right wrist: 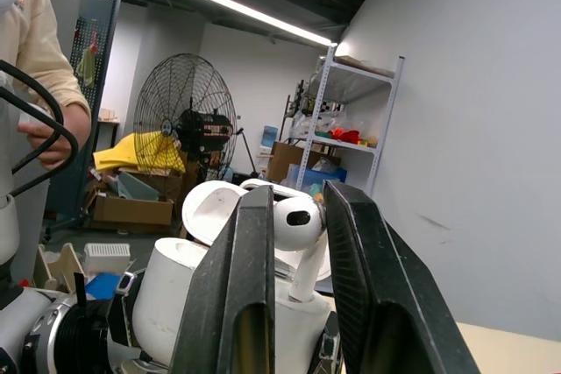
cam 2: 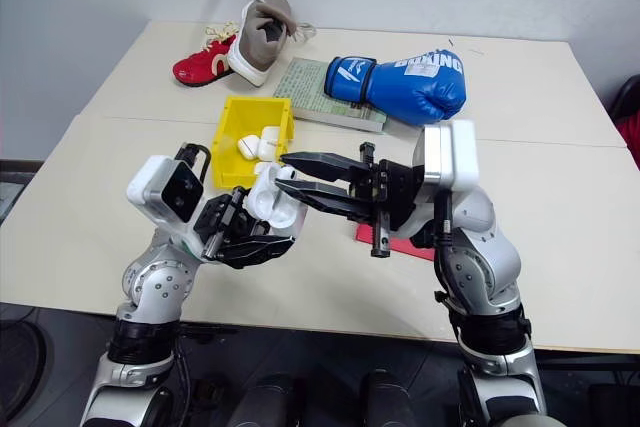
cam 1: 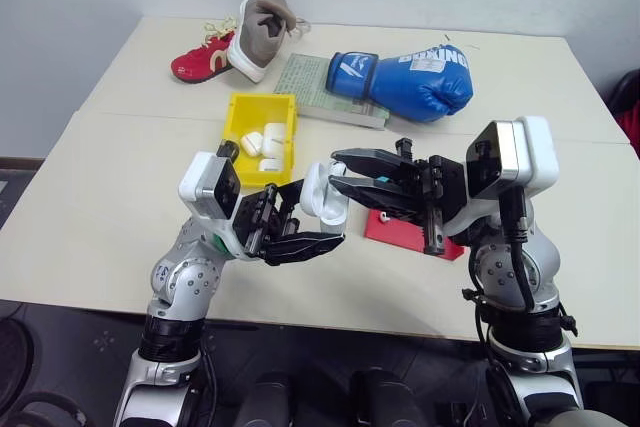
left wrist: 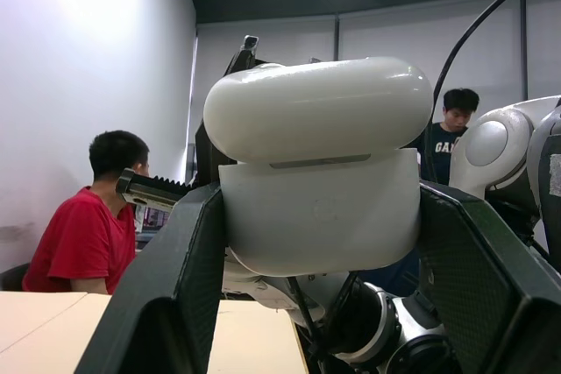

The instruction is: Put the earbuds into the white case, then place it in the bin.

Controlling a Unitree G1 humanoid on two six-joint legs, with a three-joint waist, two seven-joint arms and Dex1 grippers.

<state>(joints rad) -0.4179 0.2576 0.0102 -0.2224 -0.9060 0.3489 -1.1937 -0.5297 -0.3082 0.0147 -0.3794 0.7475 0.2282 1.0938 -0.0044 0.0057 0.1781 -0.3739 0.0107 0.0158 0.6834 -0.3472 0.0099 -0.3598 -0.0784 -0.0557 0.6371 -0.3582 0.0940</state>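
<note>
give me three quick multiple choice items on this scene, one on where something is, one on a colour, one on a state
1. Where is the boxing glove?
A. in the yellow bin
B. on the table beyond the bin, partly over a book
C. in the left hand

2. What colour is the bin that has white cases in it?
A. yellow
B. green
C. black

3. What is the right hand doing?
A. hanging open
B. gripping a shoe
C. pinching an earbud at the open case

Answers:
1 B: the glove lies on the book past the bin.
2 A: its walls are bright yellow.
3 C: its fingers clamp an earbud over the white case held by the left hand.
</note>
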